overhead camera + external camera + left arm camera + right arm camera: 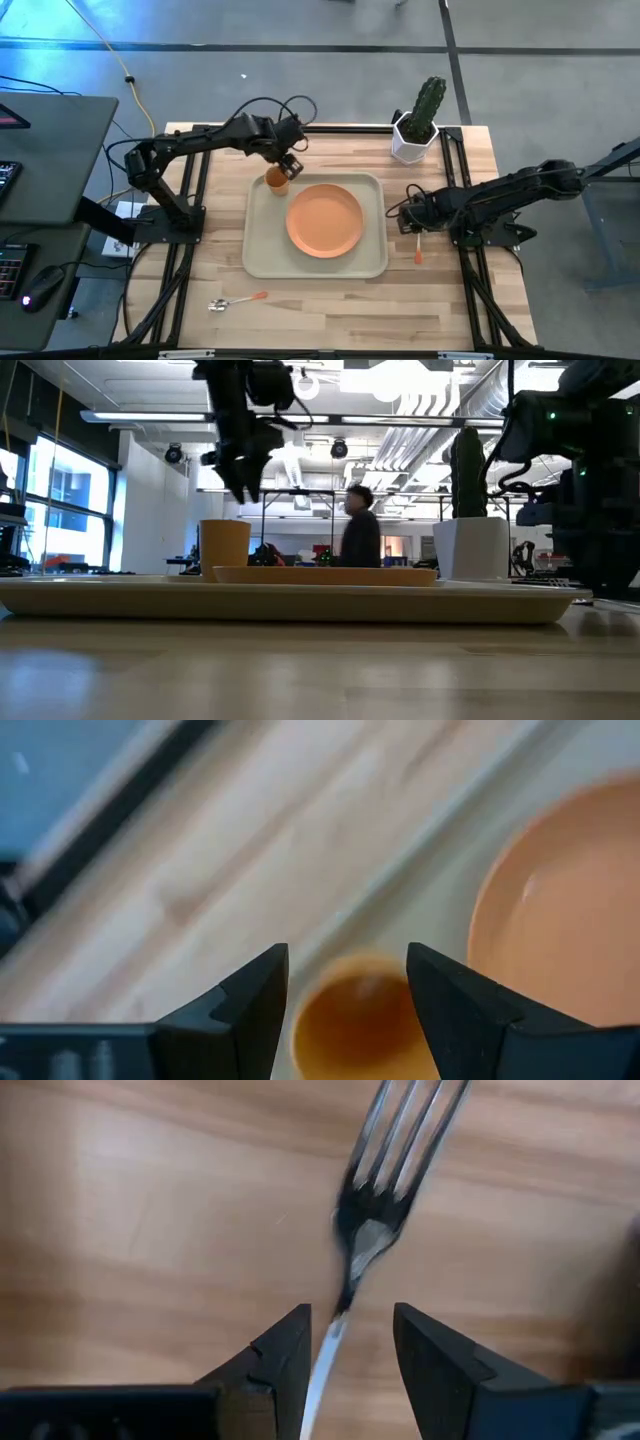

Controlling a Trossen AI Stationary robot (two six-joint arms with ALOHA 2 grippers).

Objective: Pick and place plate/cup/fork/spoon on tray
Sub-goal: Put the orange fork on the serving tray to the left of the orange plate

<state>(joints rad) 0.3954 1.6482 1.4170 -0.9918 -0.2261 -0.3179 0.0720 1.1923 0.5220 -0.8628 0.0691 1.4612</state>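
The orange plate (pixel 325 220) lies flat in the middle of the cream tray (pixel 262 262). The orange cup (pixel 277 179) stands upright on the tray's far left corner. My left gripper (pixel 348 990) is open and hangs just above the cup (pixel 360 1020), clear of it in the low view (pixel 240 485). My right gripper (pixel 350 1350) is open, low over the table to the right of the tray. Its fingers stand on either side of the neck of the fork (pixel 375 1190), which lies flat on the wood. The fork's orange handle (pixel 417 248) points toward the near edge. The spoon (pixel 238 300) lies on the table near the front left.
A white hexagonal pot with a cactus (pixel 415 140) stands at the table's far right, behind my right arm. Black frame rails run along the table's left and right sides. Bare wood lies between the tray and the near edge.
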